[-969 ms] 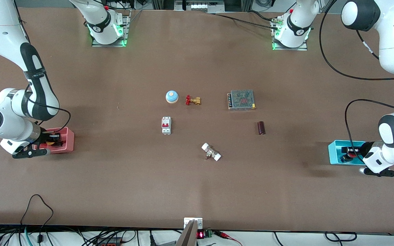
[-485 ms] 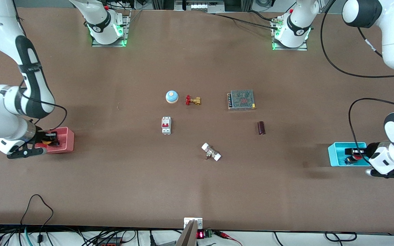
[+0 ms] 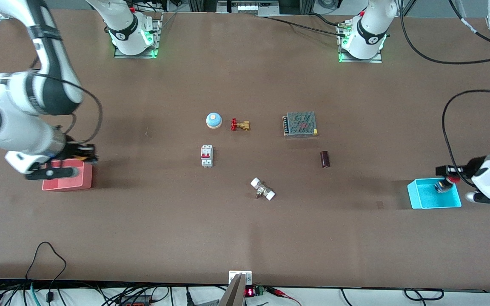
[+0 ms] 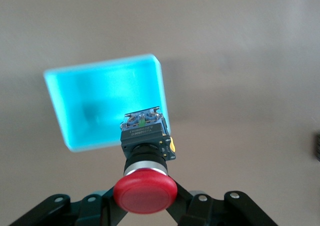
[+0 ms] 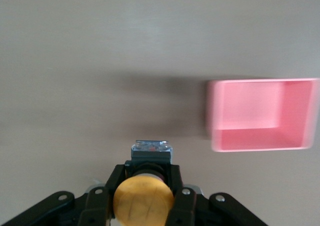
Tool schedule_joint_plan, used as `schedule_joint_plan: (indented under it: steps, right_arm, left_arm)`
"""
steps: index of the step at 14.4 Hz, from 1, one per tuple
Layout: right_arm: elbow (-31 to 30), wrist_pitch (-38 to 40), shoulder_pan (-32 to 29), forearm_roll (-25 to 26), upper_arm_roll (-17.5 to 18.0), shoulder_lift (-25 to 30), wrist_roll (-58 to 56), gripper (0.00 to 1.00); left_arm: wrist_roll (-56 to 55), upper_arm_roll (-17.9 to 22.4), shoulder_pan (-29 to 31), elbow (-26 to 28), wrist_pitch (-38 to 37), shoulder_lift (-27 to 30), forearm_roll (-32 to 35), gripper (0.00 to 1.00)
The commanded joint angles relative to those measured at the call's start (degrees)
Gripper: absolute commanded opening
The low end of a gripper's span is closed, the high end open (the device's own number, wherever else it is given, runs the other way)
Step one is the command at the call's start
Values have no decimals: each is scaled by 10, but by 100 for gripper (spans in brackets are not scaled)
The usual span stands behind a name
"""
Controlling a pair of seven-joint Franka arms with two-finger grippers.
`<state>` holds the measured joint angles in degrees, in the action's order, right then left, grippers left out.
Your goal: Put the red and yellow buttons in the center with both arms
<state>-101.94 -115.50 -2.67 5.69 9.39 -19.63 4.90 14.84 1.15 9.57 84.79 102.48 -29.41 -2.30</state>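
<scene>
the bench [image 3: 245, 238] is a flat matte brown surface. the red button [image 4: 145, 190] has a smooth, glossy mushroom cap on a metal collar and a boxy black body with a clear terminal end. the left gripper [image 4: 146, 206] holds it in the air over the cyan bin [image 4: 100, 100], at the left arm's end of the bench; its black fingers [image 4: 192, 208] pinch the button just under the cap, one on each side. the cyan bin is an open, thin-walled plastic tray, rectangular with rounded corners.

the yellow button [image 5: 143, 202] has a round yellow-orange cap with a faint grid texture, above a short black body and a clear end block. the right gripper [image 5: 144, 196] carries it in the air over bare bench just beside the pink bin [image 5: 260, 117], at the right arm's end; its black fingers [image 5: 182, 196] are closed tight against the button's body on both sides. the pink bin is a smooth rectangular plastic tray with upright walls.

in the middle stretch lie a blue-and-cream dome bell [image 3: 213, 120], a brass valve with a red handle [image 3: 240, 125], a white circuit breaker with red levers [image 3: 206, 156], a perforated metal power supply box [image 3: 300, 124], a dark maroon cylinder [image 3: 324, 159] and a metal fitting with white ends [image 3: 263, 189], all well apart from both bins.
</scene>
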Motion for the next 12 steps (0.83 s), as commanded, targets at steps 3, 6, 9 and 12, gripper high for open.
schedule_joint_plan:
  steps: [3, 6, 9, 12]
  right_arm:
    - [-86, -176, 48, 4, 5, -52, 64, 19]
    - [-92, -196, 56, 4, 5, -73, 70, 19]
    - [-94, -197, 56, 5, 6, -80, 72, 25]
    - [-94, -198, 57, 6, 5, -88, 72, 35]
  left_arm:
    - [-100, 0, -69, 99, -45, 51, 4, 26]
    - [-84, -2, -100, 133, -41, 36, 6, 26]
    - [2, -19, -104, 163, -9, 30, 9, 26]
    - [56, -21, -104, 179, 37, 13, 15, 29]
